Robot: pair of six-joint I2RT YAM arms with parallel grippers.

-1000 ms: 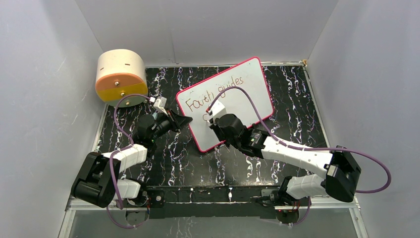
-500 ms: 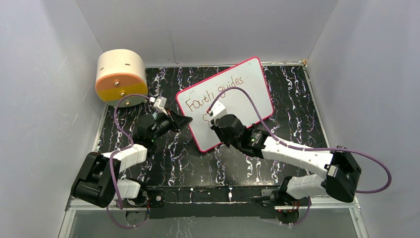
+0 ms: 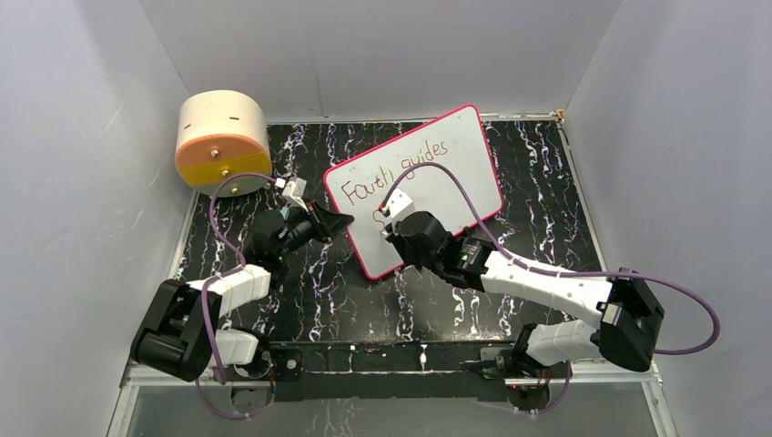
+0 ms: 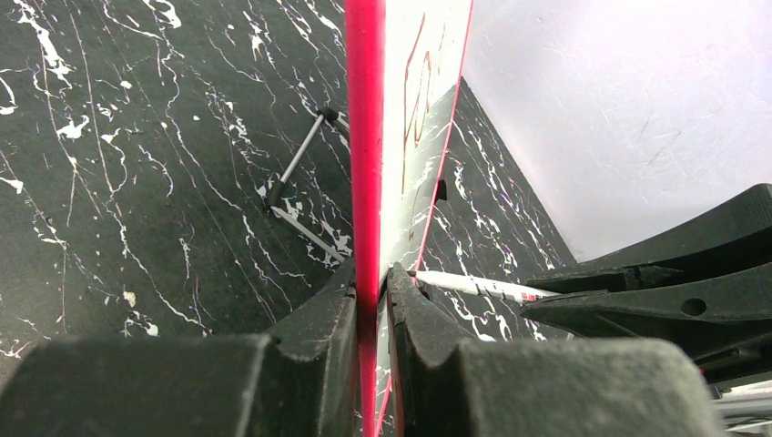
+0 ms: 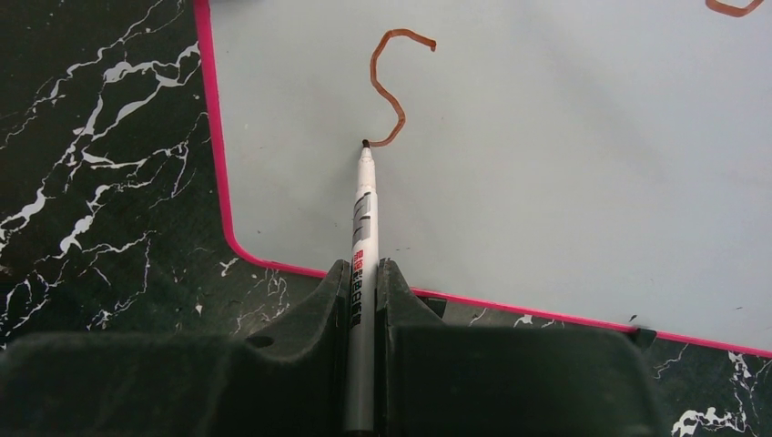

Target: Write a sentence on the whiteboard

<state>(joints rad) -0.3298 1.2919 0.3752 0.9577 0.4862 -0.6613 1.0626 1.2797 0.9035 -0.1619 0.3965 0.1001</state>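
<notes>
Only slightly has the right gripper (image 5: 362, 284) been shifted, pinched on the marker (image 5: 363, 205). Of the sentence (image 3: 393, 171), "Faith guides" is written on the whiteboard (image 3: 466, 175), which is held on the desk (image 3: 546, 182) by the left gripper (image 4: 373, 287) clamped on its edge; only an S (image 5: 391, 86) follows.

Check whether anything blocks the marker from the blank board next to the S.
Nothing visible. The marker in the right gripper touches the whiteboard at the S; the surface beside it is bare. The left gripper clamps only the frame.

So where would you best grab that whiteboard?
Its thin pink frame on the left edge, coming in edge-on from the left. The whiteboard is flat and thin, so a hand can straddle the rim, as the left hand does, leaving the writing face free.
</notes>
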